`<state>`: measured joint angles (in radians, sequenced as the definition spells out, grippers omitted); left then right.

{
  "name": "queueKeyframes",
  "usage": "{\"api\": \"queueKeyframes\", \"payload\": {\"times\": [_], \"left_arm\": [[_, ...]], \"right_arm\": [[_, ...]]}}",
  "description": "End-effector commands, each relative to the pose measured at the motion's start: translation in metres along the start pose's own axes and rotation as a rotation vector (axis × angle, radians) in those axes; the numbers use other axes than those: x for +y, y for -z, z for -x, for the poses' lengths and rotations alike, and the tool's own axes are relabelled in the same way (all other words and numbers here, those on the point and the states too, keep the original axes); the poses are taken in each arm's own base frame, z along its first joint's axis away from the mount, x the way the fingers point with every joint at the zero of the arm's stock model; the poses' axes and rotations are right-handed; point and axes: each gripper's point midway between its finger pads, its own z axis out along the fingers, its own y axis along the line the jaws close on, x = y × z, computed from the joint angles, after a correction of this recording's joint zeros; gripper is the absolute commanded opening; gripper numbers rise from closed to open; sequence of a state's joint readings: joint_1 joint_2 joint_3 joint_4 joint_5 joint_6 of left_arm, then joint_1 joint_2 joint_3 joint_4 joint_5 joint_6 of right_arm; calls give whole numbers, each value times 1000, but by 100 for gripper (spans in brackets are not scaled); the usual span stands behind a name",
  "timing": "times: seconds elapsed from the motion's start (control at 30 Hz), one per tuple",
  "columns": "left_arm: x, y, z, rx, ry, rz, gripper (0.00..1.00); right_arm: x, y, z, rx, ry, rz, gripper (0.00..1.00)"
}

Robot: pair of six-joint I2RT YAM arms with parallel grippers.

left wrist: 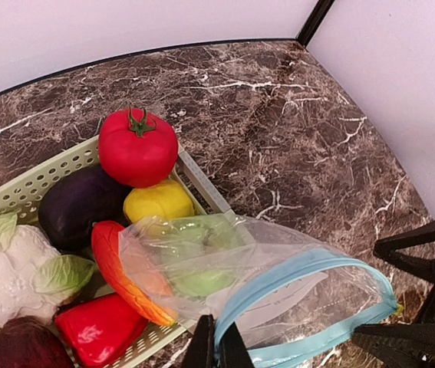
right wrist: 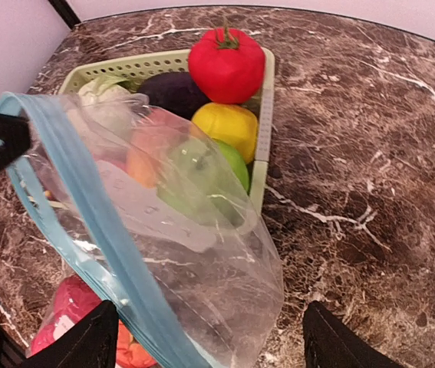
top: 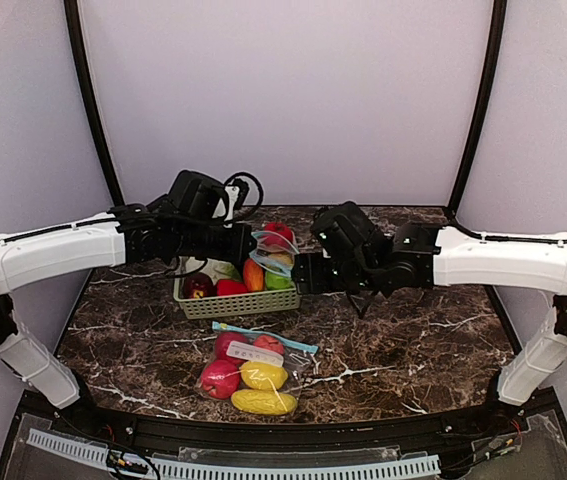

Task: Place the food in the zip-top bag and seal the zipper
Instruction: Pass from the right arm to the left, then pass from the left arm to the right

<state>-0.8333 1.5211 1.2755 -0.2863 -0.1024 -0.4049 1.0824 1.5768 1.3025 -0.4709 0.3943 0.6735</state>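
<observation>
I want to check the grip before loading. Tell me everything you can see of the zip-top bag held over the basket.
The zip-top bag is clear, crinkled plastic with a light blue zipper strip around its gaping mouth, and looks empty. It hangs over the green basket's corner, pinched at the zipper by the shut left gripper; the right gripper stands open around it.

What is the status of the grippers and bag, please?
Left gripper shut on zip-top bag rim. Right gripper open at the bag. Food in basket, bag hanging partly over it.
</observation>
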Motion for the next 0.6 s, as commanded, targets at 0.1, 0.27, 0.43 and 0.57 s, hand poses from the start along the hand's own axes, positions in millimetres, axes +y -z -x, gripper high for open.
{"api": "queueKeyframes", "payload": {"times": [0.1, 0.27, 0.43, 0.57], "left_arm": [[3, 13, 6, -103, 173, -20, 1], [2, 18, 5, -137, 219, -46, 1], [1, 19, -1, -129, 237, -61, 1], [0, 20, -4, -129, 246, -69, 1]], "right_arm": [[-38, 6, -11, -66, -257, -126, 78], [-30, 5, -10, -78, -301, -68, 66], [-26, 1, -6, -94, -308, -43, 51], [-19, 0, -1, -111, -312, 7, 53]]}}
